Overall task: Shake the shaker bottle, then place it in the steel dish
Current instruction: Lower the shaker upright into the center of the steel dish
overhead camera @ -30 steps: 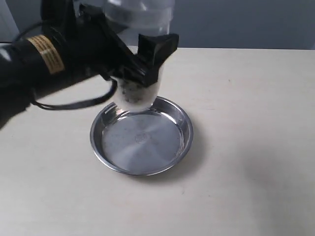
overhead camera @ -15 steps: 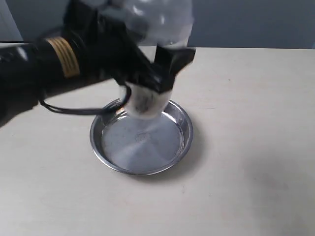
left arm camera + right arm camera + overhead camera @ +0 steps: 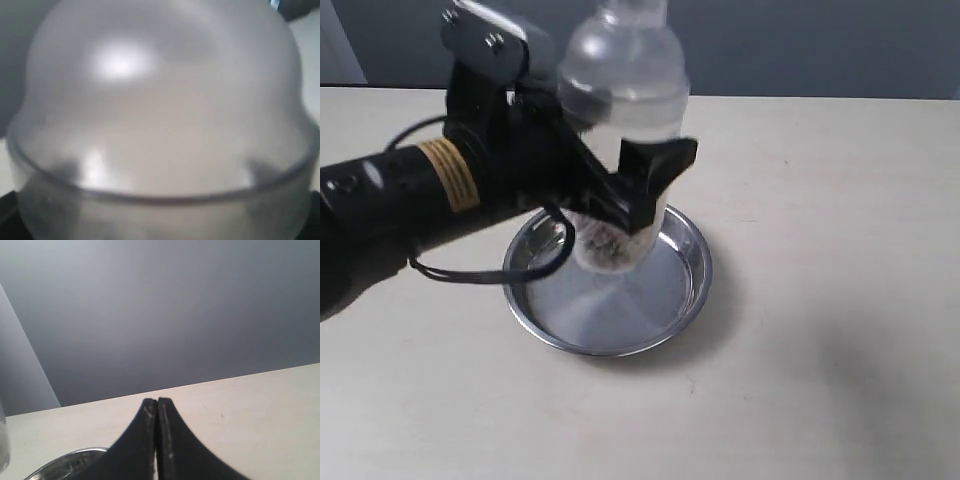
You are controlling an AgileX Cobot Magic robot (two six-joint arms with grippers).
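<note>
The frosted shaker bottle (image 3: 623, 110) stands upright in the air over the steel dish (image 3: 670, 310), its base with brown granules low above the dish's far side. My left gripper (image 3: 620, 195) is shut on the bottle's lower body, one black finger (image 3: 655, 165) showing in front. In the left wrist view the bottle's domed shoulder (image 3: 160, 100) fills the picture and hides all but the tips of the jaws. My right gripper (image 3: 157, 405) is shut with nothing in it, off to the side; a bit of the dish's rim (image 3: 70, 456) shows beside it.
The pale table (image 3: 840, 300) stretches to the right and front of the dish. A black cable (image 3: 490, 275) from the left arm hangs down to the dish's left rim. A grey wall (image 3: 800, 40) runs behind the table.
The bottle has swung from a rightward tilt back to upright and dropped lower over the dish, after shifting right half a second earlier. The left arm moved with it. The dish has stayed put.
</note>
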